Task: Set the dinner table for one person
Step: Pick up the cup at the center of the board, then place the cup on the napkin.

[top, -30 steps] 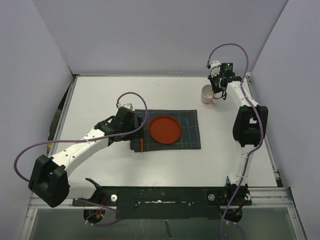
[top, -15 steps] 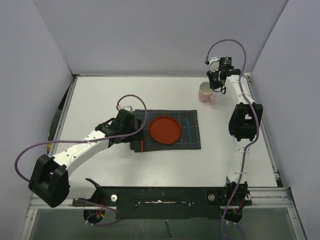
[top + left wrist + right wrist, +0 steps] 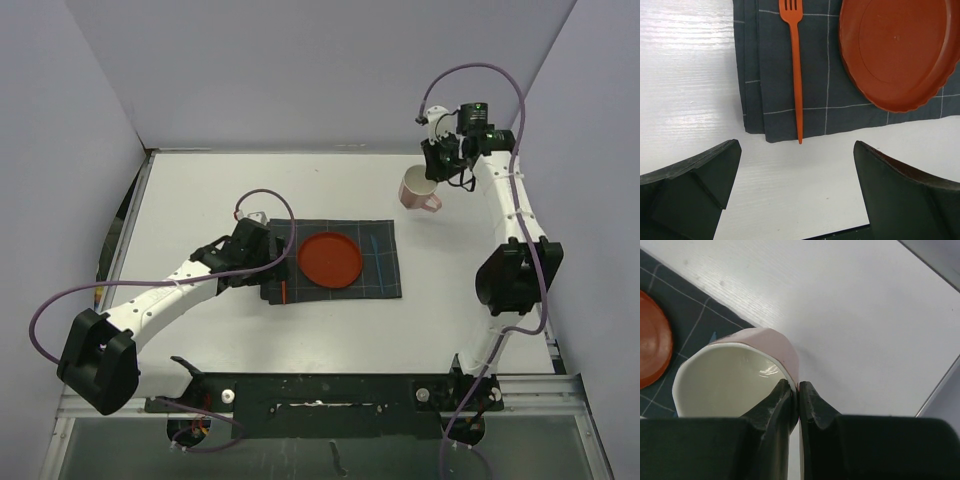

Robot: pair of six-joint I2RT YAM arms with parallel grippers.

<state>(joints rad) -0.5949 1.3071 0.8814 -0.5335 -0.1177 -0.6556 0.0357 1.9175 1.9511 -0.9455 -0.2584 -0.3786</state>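
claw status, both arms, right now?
Left claw: open, holding nothing.
Right claw: closed on the pink mug, pinching its rim with one finger inside and one outside.

1. Top external: fixed high above and behind the arm bases (image 3: 430, 395), tilted down and forward; far off, taking in the whole white surface (image 3: 200, 200).
2. Left wrist: mounted just behind the left jaws, looking steeply down between them; close in, with fork (image 3: 797, 90), dark mat (image 3: 775, 100) and part of the orange plate (image 3: 900, 50) just ahead of the tips.
3. Right wrist: mounted just behind the right jaws, very close; pink cup (image 3: 730, 375) at the tips, mat corner and plate edge to their left.
4. Shared: mat and plate in all three; fork in top and left wrist; cup in top and right wrist.
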